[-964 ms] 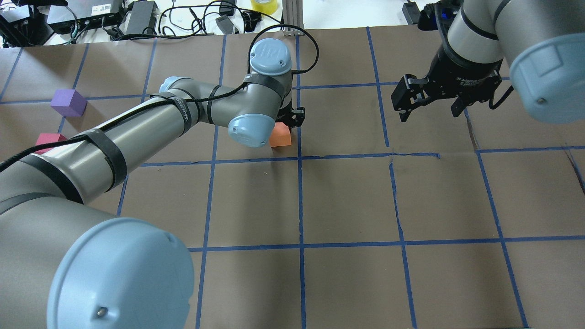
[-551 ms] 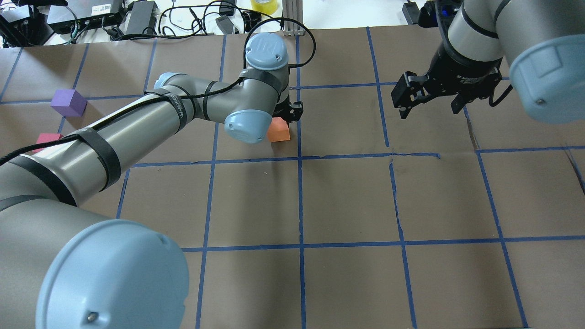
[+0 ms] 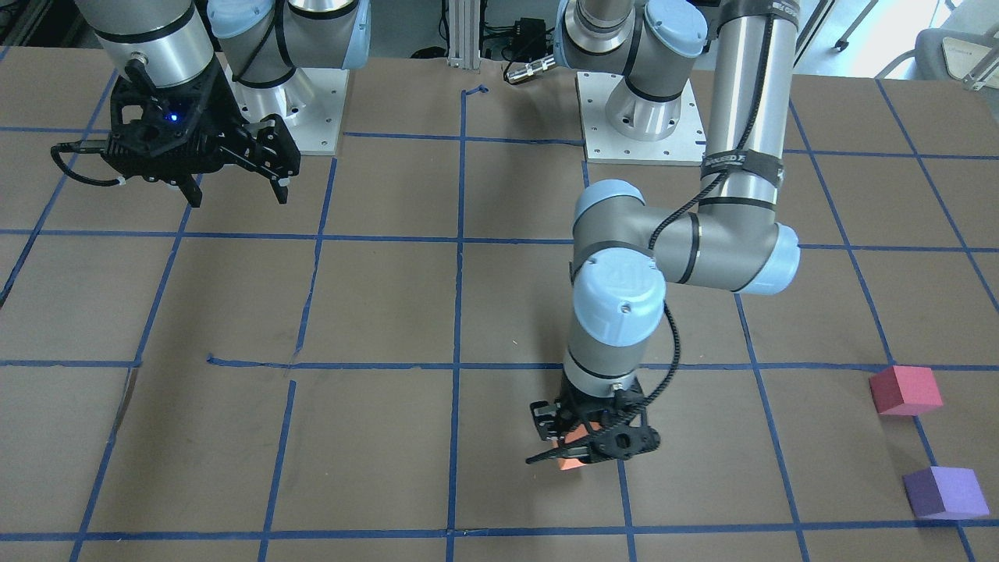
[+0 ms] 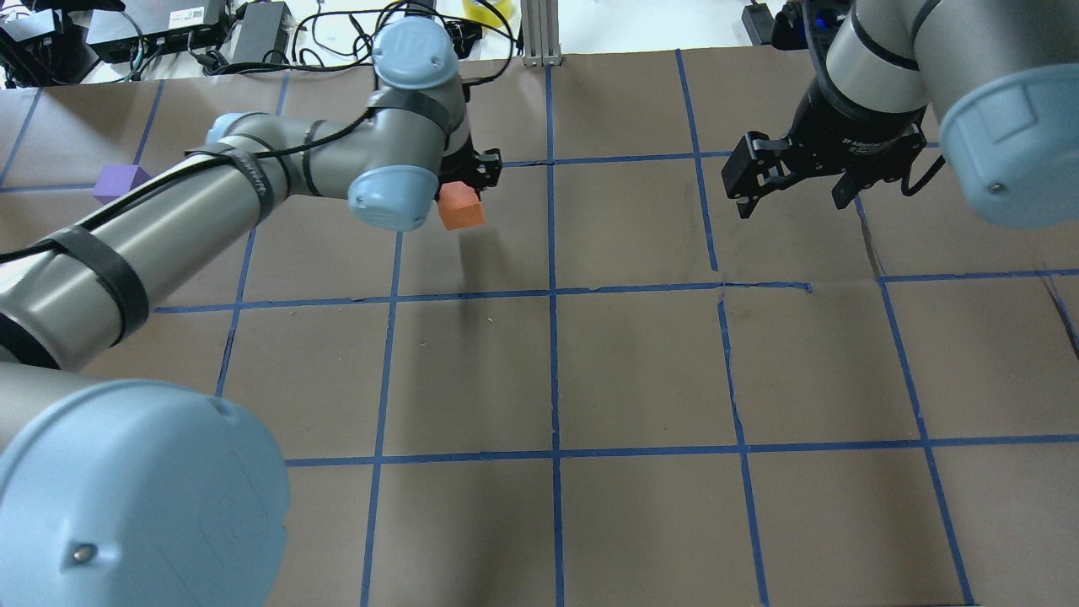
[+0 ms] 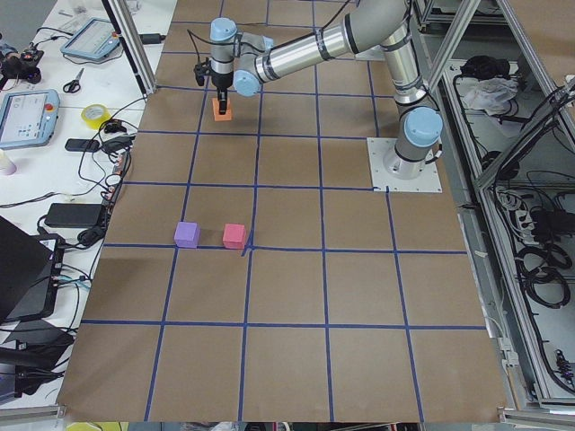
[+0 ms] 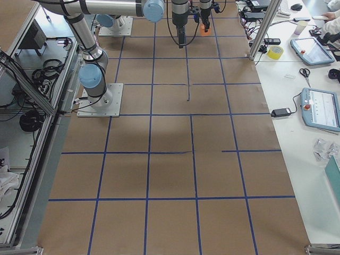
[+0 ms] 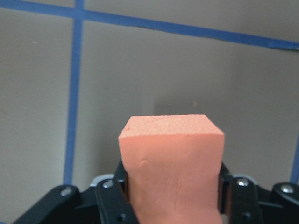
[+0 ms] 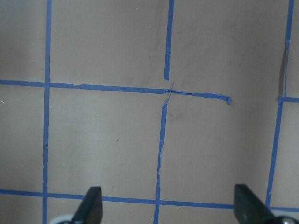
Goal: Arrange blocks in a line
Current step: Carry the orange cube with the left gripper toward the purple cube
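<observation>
Now: orange block (image 7: 172, 158) clamped in left pincer (image 3: 585, 451)

It hangs clear of the tabletop (image 4: 641, 371), toward the far middle, both fingers pressed on its sides. The pinkish-red block (image 3: 905, 389) and purple block (image 3: 944, 492) lie near each other, well off to the robot's left. The right pincer (image 3: 234, 187) hovers spread wide, empty.

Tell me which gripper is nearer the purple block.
Left. The left gripper, holding the orange block, is mid-table, toward the purple block; the right gripper hangs open at the opposite end.
</observation>
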`<state>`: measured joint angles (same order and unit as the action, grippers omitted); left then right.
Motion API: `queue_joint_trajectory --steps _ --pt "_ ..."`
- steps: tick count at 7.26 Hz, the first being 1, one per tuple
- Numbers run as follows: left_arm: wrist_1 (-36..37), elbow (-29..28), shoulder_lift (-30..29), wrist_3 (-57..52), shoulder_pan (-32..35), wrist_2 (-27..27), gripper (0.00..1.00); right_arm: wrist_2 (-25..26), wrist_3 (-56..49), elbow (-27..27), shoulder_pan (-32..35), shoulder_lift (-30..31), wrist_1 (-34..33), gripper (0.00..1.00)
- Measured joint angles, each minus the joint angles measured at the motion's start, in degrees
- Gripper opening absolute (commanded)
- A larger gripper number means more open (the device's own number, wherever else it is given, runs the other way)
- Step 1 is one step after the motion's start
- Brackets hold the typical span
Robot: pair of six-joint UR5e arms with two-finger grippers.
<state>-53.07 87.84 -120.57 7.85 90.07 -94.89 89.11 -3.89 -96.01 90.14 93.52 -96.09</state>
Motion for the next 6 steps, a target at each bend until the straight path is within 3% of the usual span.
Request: queue_joint_trajectory --steps 4,6 --pt "-0.7 -2.7 0.3 -37.5 -24.8 -0.2 0.00 0.0 0.5 0.0 0.0 0.1 -0.3 1.00" --pt "-3.3 -9.1 -2.1 -44.7 -31.6 1.3 0.00 0.0 0.7 0.0 -0.1 0.3 -0.4 1.00"
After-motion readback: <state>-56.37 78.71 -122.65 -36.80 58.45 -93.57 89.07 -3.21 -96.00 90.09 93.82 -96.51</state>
